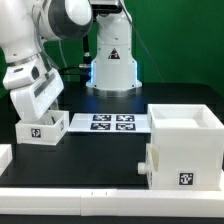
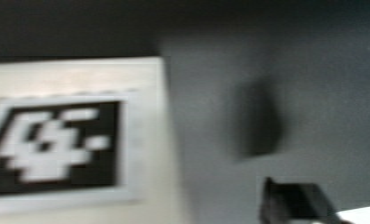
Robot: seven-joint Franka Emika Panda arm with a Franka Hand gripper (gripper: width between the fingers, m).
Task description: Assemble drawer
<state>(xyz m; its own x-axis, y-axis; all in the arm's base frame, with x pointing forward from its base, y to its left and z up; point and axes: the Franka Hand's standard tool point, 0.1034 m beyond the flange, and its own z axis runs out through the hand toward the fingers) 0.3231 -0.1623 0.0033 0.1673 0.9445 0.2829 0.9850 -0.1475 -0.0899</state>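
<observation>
The drawer's large hollow white casing [image 1: 186, 146] stands at the exterior view's right with a tag low on its front. A small white tray box [image 1: 41, 128] with a tag stands at the left. My gripper [image 1: 38, 112] hangs right over that tray box, its fingers down at the box's far wall. In the wrist view the tray box's tagged white wall [image 2: 66, 140] fills one side, very close and blurred. One dark fingertip [image 2: 292, 202] shows well apart from that wall. The other finger is hidden. Nothing is held.
The marker board [image 1: 106, 122] lies between the tray box and the casing. The arm's base [image 1: 112, 62] stands behind it. A white part [image 1: 5, 158] shows at the left edge, and a white strip [image 1: 100, 192] runs along the table's front.
</observation>
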